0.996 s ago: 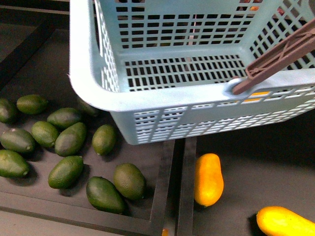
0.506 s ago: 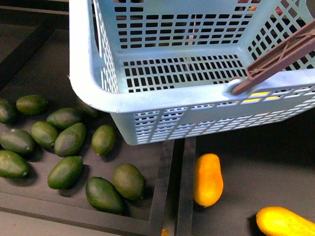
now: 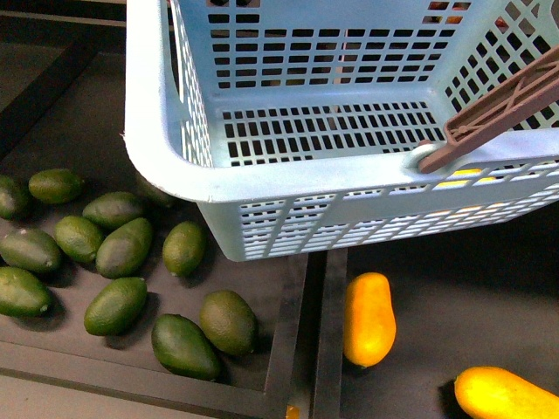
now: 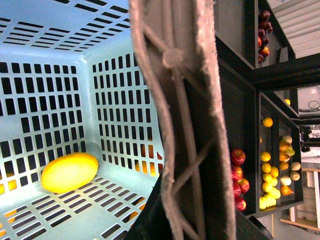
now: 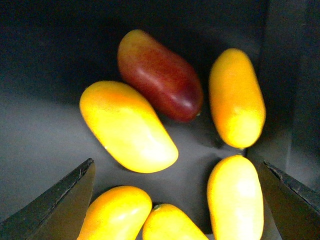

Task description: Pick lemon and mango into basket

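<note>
Basket (image 3: 166, 131) — raised over the divider edge between the bins, kept close for dropping fruit in.
Brown handle (image 4: 185, 125): fills the left wrist view, so the left tool's grip cannot be told.
Right tool (image 5: 176, 165): wide and empty above the mango (image 5: 127, 126) — likely the next pick.
Lemon (image 4: 70, 172): on the basket floor, against a wall.

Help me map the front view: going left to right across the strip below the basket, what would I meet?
Dark green fruits → black tray walls → orange mango → yellow mango.
</note>
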Available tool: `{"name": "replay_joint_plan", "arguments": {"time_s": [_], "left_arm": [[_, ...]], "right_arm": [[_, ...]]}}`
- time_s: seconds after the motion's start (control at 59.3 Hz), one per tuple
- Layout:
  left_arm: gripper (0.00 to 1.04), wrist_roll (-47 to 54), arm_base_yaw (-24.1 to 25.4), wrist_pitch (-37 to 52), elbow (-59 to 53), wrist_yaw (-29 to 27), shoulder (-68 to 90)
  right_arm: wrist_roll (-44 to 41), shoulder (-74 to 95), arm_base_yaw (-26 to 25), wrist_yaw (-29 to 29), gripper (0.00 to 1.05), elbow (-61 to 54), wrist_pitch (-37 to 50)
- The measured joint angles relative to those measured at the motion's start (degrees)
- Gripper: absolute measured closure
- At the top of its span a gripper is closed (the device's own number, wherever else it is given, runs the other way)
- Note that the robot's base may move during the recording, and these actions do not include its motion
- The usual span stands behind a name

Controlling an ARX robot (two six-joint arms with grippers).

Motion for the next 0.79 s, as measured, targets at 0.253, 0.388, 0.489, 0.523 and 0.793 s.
{"name": "replay_joint_plan", "arguments": {"time_s": [0.253, 0.388, 0.489, 0.523, 0.793], "left_arm": [[1.0, -0.02, -0.02, 0.0, 0.0, 0.15, 0.0], [1.0, -0.02, 0.0, 0.0, 0.0, 0.02, 0.0], [1.0, 0.0, 0.0, 0.0, 0.0, -0.02, 0.0], [1.0, 0.0, 0.0, 0.0, 0.0, 0.0, 0.0], [1.0, -0.02, 0.0, 0.0, 0.0, 0.07, 0.0]], "right_arm": [[-8.02, 11.96, 5.9, 4.9, 0.09, 4.59, -0.87], [-9.14, 16.35, 7.02, 7.06, 0.09, 7.45, -1.49], [-9.38, 18.47, 7.04, 8.33, 0.09, 9.31, -2.05], [-9.4, 19.08, 7.04, 8.74, 0.09, 9.9, -2.21], [-8.11, 22.95, 7.56, 10.21, 0.09, 14.27, -2.89]]}}
